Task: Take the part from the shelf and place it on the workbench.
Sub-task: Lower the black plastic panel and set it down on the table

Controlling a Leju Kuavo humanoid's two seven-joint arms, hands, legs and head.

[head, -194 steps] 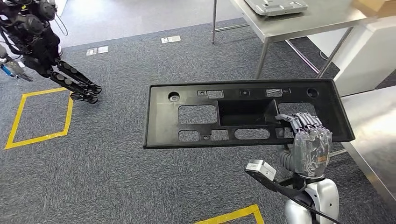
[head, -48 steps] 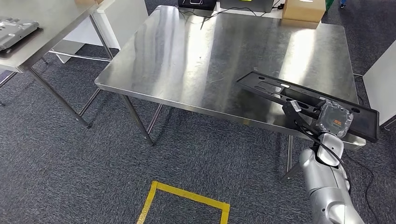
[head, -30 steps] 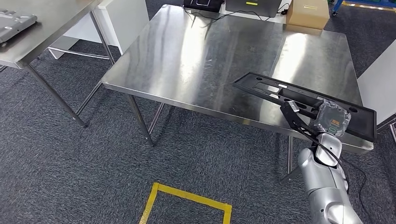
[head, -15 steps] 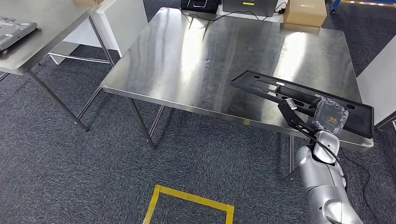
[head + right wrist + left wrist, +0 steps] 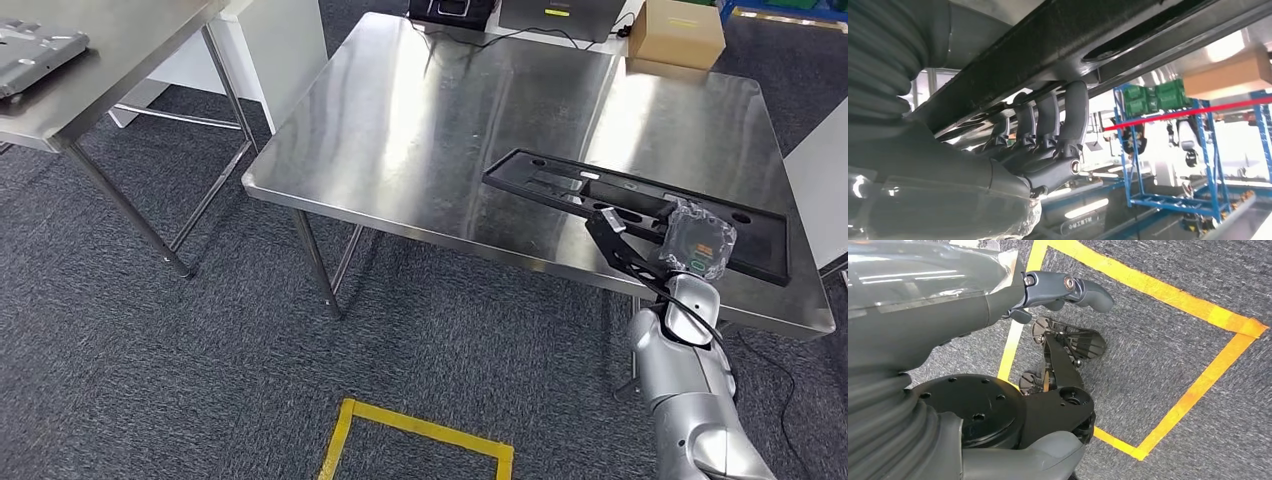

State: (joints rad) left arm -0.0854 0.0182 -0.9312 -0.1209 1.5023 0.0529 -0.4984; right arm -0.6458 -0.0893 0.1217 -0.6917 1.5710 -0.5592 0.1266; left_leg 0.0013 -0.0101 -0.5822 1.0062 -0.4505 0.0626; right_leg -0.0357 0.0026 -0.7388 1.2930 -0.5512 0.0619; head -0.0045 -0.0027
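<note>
R hand (image 5: 698, 243) grips long flat black plastic part w/ cutouts (image 5: 560, 186) from above, fingers (image 5: 1068, 116) curled on its edge; part just above shiny steel workbench (image 5: 420, 110), near front-right corner

Even overhead light. Broad white glare streaks the shiny stainless-steel workbench (image 5: 420, 110) toward its far edge. Right wrist view: background blown out, soft; head view sharp.

right hand (image 5: 697, 243) holding black part (image 5: 560, 185), seemingly above workbench (image 5: 400, 110)
</note>
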